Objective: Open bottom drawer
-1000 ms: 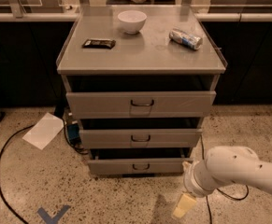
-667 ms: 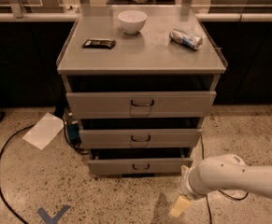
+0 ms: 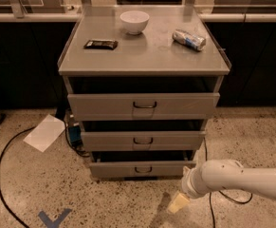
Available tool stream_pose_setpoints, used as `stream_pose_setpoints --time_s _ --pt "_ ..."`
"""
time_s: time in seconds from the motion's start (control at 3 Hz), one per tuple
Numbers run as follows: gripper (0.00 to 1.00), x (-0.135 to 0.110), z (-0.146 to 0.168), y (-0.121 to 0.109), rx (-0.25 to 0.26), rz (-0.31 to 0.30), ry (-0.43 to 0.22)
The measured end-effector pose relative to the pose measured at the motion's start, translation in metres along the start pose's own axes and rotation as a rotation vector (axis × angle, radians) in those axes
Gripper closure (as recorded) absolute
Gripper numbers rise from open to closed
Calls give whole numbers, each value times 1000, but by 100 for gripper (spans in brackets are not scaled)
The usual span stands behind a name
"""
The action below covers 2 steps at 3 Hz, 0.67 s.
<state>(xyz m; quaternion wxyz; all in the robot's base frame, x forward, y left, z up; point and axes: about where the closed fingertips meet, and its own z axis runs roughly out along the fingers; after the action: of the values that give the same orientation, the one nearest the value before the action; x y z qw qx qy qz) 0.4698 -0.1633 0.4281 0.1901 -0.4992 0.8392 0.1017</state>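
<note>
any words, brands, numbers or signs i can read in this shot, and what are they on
No text can be read.
On the can: printing, too blurred to read.
On the dark wrapper: nothing legible.
On the floor: a blue mark, a taped shape cut off by the picture's edge, not a clear letter.
On the bottom drawer and the gripper, which is low over the floor in front of that drawer's right end: no label shows.
</note>
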Motion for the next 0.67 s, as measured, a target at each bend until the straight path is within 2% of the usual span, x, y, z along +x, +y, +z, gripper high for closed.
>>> stream_pose_setpoints --time_s 0.33,0.67 --pt "0 -6 16 -9 -1 -17 -36" --pt "0 -28 57 -21 -68 -70 -35"
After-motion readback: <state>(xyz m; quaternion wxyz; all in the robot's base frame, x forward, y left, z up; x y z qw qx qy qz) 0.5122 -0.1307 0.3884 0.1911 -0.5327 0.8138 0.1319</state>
